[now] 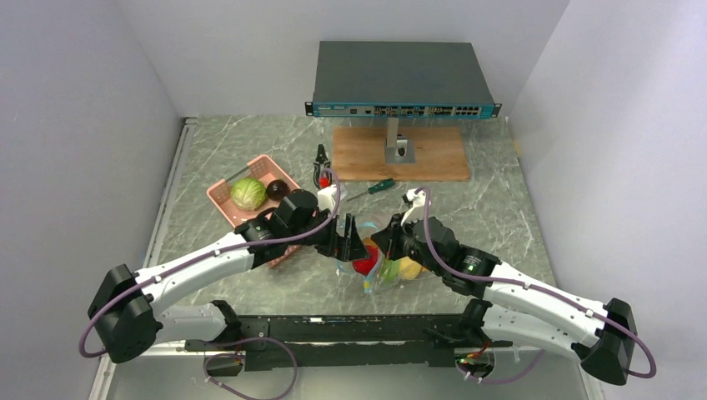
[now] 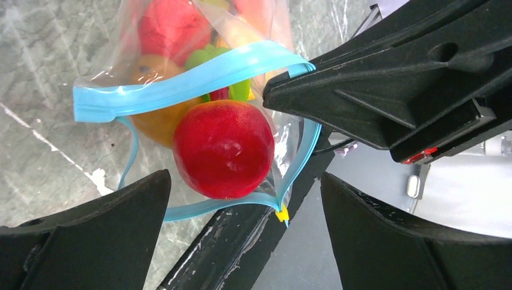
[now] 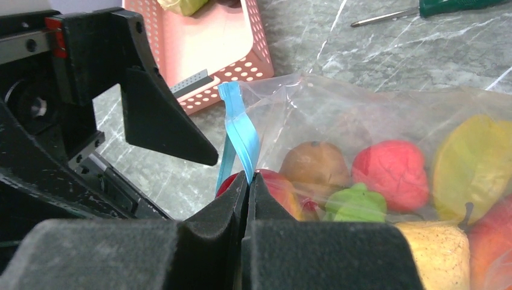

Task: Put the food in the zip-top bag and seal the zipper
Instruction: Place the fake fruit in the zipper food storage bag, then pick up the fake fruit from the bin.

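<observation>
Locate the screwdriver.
The screwdriver lies mid-table in the top view, just before the wooden board, right of the basket, beyond the bag.

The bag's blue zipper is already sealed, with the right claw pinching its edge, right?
No, the zipper is open: the left wrist view shows its blue strips gaping apart around a red fruit. The right gripper does pinch its edge.
</observation>
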Controlling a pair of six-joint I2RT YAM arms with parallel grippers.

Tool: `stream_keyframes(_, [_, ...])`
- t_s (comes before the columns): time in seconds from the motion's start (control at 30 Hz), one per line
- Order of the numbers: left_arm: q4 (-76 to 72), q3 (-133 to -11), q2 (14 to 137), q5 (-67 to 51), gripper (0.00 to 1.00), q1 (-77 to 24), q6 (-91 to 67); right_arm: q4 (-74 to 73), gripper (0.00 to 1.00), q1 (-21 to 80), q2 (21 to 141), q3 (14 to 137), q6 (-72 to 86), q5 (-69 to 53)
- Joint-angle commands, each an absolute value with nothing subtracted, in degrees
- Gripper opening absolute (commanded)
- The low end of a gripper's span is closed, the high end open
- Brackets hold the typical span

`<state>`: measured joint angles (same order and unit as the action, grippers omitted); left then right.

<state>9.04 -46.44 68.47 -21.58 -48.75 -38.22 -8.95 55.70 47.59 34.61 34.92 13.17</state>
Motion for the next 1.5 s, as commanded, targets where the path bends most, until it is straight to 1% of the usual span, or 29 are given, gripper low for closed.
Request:
stream_keyframes(0.0, [12.25, -48.32, 65.25, -17.70, 1.00, -48.97, -35.62, -6.91, 0.00, 55.87, 48.47, 36.80, 33.95, 14.17])
stream_keyframes(0.27, [15.42, -45.89, 57.88, -7.25, 1.00, -47.87, -35.43, -6.80, 0.00, 55.85, 49.48, 37.43, 33.39, 14.17])
stream_keyframes(0.43, [19.41, -43.48, 51.13, 3.24, 1.00, -46.48, -37.82, -7.82, 0.00, 55.90, 49.62, 37.60, 32.80, 14.77])
stream_keyframes(0.57, [25.98, -42.62, 46.20, 14.05, 1.00, -44.52, -40.86, -7.94, 0.00, 55.88, 47.74, 35.79, 34.01, 14.79])
stream_keyframes(0.63, [30.42, -43.52, 45.42, 19.26, 1.00, -42.15, -41.45, -8.08, 0.00, 55.89, 47.05, 35.32, 34.21, 14.96])
stream_keyframes(0.7, [33.29, -44.33, 45.99, 21.62, 1.00, -39.19, -40.56, -8.21, 0.00, 55.89, 47.02, 35.43, 33.76, 15.24])
stream_keyframes(0.8, [33.51, -44.00, 47.38, 22.32, 1.00, -33.12, -39.56, -8.89, 0.00, 55.86, 48.02, 37.09, 32.72, 15.11])
stream_keyframes(0.93, [29.22, -41.29, 48.86, 19.01, 1.00, -25.17, -42.58, -9.23, 0.00, 55.90, 48.99, 38.56, 32.15, 13.85])
stream_keyframes(1.07, [20.73, -37.51, 49.90, 16.08, 1.00, -18.64, -49.24, -10.17, 0.00, 55.89, 48.96, 39.41, 32.13, 13.25])
stream_keyframes(1.23, [9.01, -33.40, 52.61, 13.27, 1.00, -12.99, -57.59, -11.99, 0.00, 55.89, 46.98, 39.97, 32.73, 13.63])
stream_keyframes(1.33, [7.48, -33.87, 55.66, 11.86, 1.00, -9.17, -62.02, -12.83, 0.00, 55.86, 44.86, 39.46, 33.36, 14.34])
stream_keyframes(1.4, [11.25, -35.42, 58.10, 12.46, 1.00, -7.19, -67.68, -13.25, 0.00, 55.90, 43.57, 38.91, 34.01, 14.82])
stream_keyframes(1.47, [10.20, -36.38, 60.99, 10.63, 1.00, -5.05, -69.09, -13.66, 0.00, 55.89, 42.66, 38.70, 34.50, 15.02])
